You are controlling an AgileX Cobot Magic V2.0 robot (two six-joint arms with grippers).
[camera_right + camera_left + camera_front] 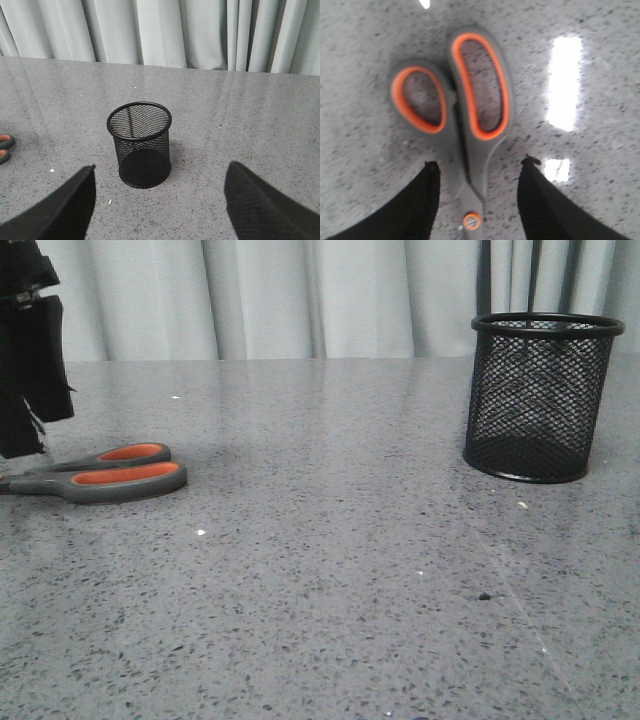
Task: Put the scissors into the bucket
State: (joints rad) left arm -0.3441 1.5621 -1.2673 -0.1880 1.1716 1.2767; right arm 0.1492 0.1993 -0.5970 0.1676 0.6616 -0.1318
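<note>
The scissors (110, 472) lie flat on the grey table at the far left, grey handles lined orange pointing right. In the left wrist view the scissors (470, 125) lie between my open left gripper's (479, 167) two black fingers, which straddle the neck near the orange pivot screw without touching. My left arm (30, 350) hangs over the scissors' blade end. The bucket (538, 397), a black wire-mesh cup, stands upright at the right. It also shows in the right wrist view (141, 145), empty, ahead of my open right gripper (160, 172).
Grey-white curtains (300, 295) hang behind the table's far edge. The speckled grey tabletop (330, 570) stretches between scissors and bucket. Small specks of debris (484, 595) lie near the front right.
</note>
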